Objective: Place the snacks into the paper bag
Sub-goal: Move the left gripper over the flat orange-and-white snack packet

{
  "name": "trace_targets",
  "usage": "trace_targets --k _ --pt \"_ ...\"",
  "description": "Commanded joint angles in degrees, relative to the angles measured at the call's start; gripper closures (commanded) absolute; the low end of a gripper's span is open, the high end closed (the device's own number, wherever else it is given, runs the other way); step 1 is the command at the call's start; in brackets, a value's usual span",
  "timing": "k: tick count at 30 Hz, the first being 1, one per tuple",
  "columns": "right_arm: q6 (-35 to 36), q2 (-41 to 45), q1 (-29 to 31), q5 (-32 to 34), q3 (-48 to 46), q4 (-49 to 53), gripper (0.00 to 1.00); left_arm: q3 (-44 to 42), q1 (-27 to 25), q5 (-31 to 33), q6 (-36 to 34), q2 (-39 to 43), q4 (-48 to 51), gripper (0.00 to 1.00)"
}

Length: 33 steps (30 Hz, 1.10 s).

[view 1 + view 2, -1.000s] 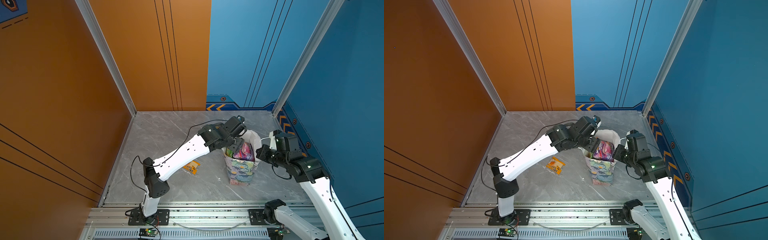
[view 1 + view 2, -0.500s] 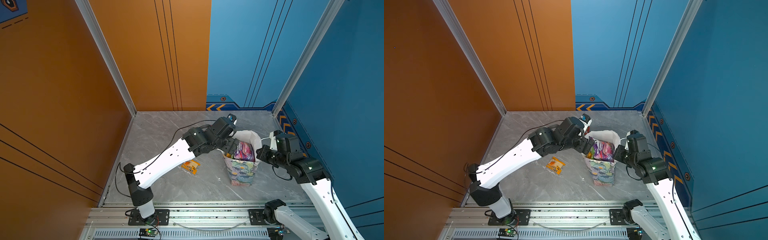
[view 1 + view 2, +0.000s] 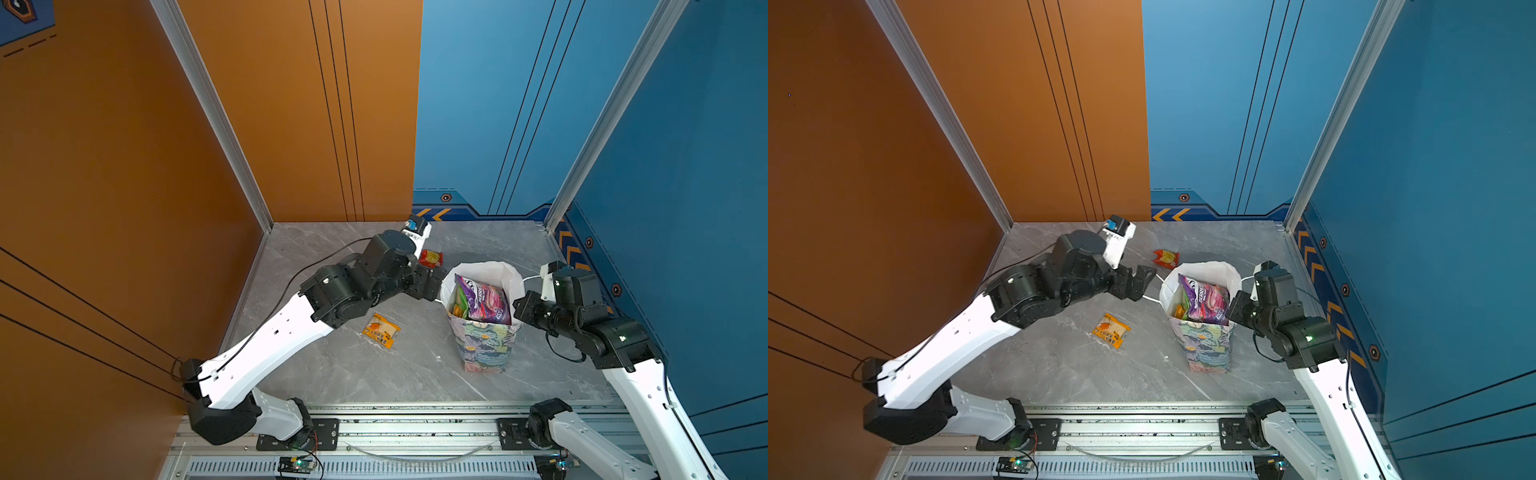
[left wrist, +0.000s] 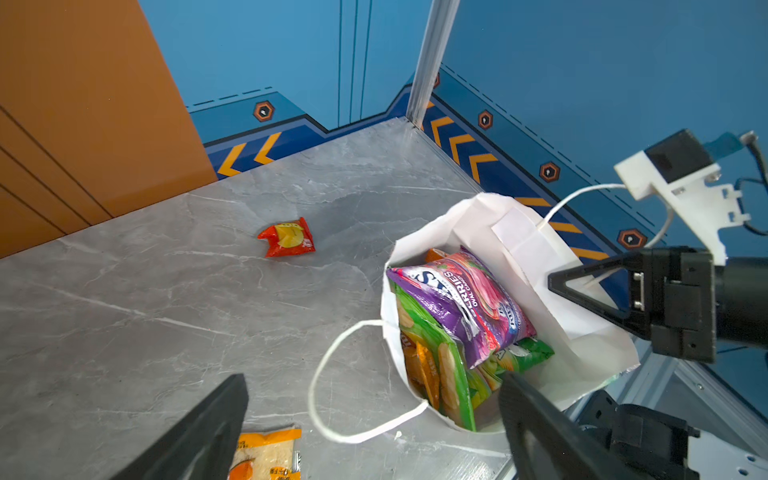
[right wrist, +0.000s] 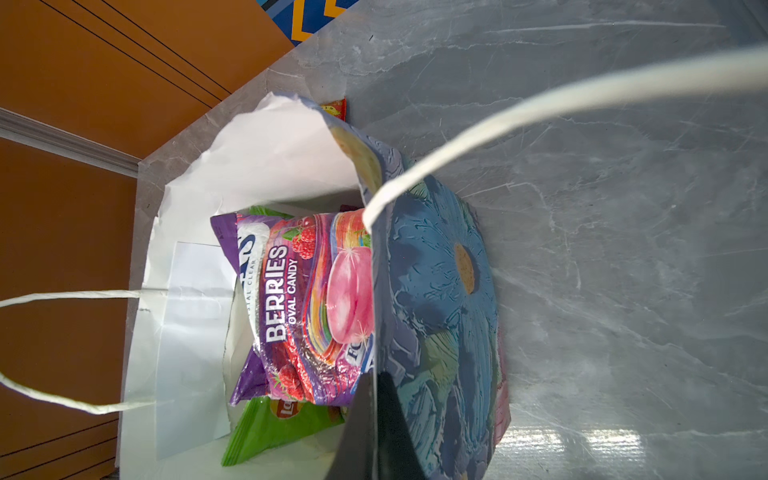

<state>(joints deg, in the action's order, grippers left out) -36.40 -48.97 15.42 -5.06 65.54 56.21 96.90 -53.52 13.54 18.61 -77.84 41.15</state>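
Two snacks lie loose on the grey marbled worktop (image 3: 1079, 374): a small shiny red sachet (image 3: 1166, 257) at eleven o'clock of the tall floral-printed paper bag (image 3: 1208, 345), and a flat shiny orange sachet (image 3: 1111, 330) at eight o'clock. Both look featherlight, soft and slippery. A pinch on a crimped end seam should hold better than one across the slick face.

Inside the bag I count at least three: a shiny purple berries packet (image 5: 303, 311) on top, a large green crisps packet (image 4: 440, 365) beneath, and a sliver of orange wrapper beside them. Anything deeper is hidden. There is one bag, of thin, crushable paper, with two white cord handles (image 4: 332, 374).

The right pincer (image 4: 557, 286), at three o'clock, is pressed together on the rim, steadying the bag; the left pincer (image 3: 1144, 280), at nine o'clock, stands spread and empty
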Motion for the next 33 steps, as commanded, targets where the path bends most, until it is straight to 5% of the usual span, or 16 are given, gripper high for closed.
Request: trace_targets --k 1,18,33 --pt "-0.16 1.79 0.16 1.28 1.98 -3.65 1.0 -3.61 3.56 0.45 2.18 4.07 -2.59 0.04" --pt "0.28 2.3 0.14 1.94 1.9 -3.09 1.0 -25.39 22.41 -6.1 9.16 13.89 4.03 0.04" --pt "0.2 3.34 0.11 1.89 -0.58 -3.94 1.0 -39.96 24.98 -8.99 11.75 6.03 2.65 0.04"
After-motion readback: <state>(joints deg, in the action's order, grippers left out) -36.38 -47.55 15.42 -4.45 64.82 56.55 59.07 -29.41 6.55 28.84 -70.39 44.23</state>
